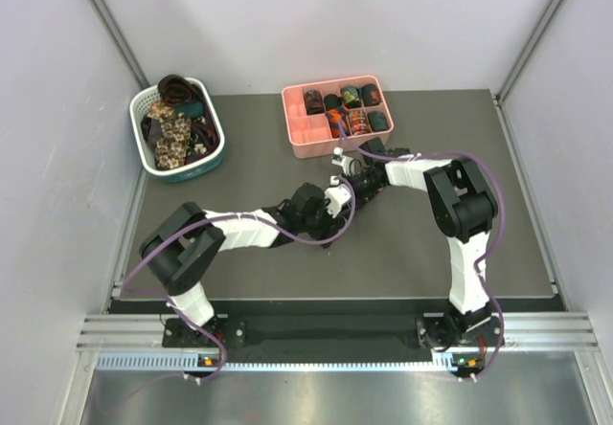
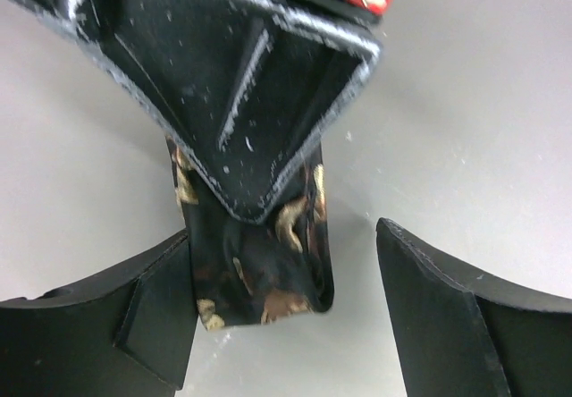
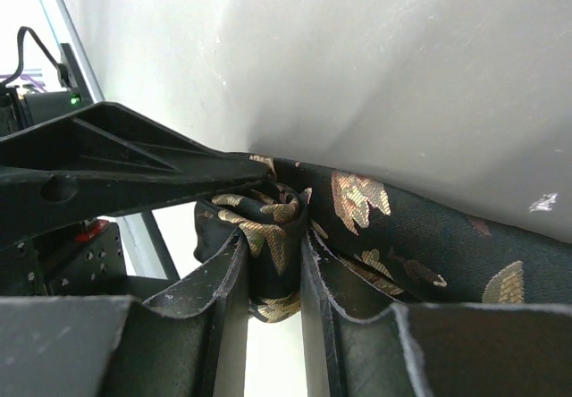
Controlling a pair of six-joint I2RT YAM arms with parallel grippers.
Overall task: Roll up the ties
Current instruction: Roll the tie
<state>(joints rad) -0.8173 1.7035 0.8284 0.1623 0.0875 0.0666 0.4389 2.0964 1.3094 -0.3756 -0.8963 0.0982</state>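
Presently, one dark leaf-print tie (image 3: pixel 357 196), half-coiled just beside the near edge of the pink tray (image 1: pixel 308 134): your right gripper (image 3: pixel 268 258) pinches the coil, your left gripper (image 2: pixel 281 254) stands wide and empty around it, so any slip of that pinch may unwind it.

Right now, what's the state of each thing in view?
left gripper: open, fingers either side of the tie.
right gripper: shut on the tie's coiled end.
tie: partly rolled, tail loose.
pink tray: partly filled with rolled ties, some compartments bare.
basket: holds a heap of unrolled ties.
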